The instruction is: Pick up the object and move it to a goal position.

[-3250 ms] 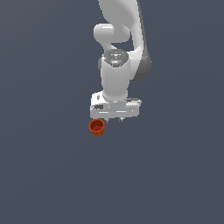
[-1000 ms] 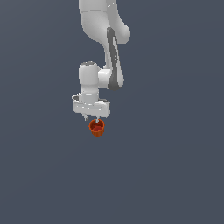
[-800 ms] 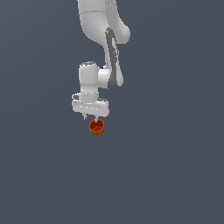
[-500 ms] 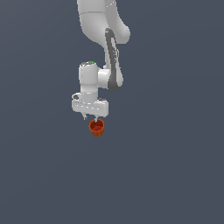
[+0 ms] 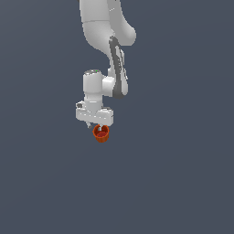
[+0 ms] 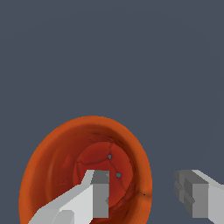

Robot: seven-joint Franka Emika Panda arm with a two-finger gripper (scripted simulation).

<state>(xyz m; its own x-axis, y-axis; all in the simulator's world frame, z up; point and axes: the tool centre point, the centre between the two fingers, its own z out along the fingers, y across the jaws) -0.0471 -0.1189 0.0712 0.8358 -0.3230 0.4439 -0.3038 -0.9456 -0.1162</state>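
Observation:
The object is a small orange-red cup (image 5: 101,134) standing upright on the dark grey floor, its inside a darker red (image 6: 65,162). My white gripper (image 5: 94,128) hangs straight above it, pointing down. In the wrist view the gripper (image 6: 146,199) straddles the cup's wall: one fingertip (image 6: 98,194) is inside the cup, the other (image 6: 194,197) is outside it. Gaps show on both sides of the wall, so the jaws stand open and touch nothing.
A plain dark grey floor (image 5: 183,183) surrounds the cup on all sides. The white arm (image 5: 105,32) rises above the gripper. No marker for the goal position shows in either view.
Since 3.2 s ago the gripper has shifted towards the exterior view's left, over the cup. Over the last second it has sunk slightly towards the cup. The cup has not moved.

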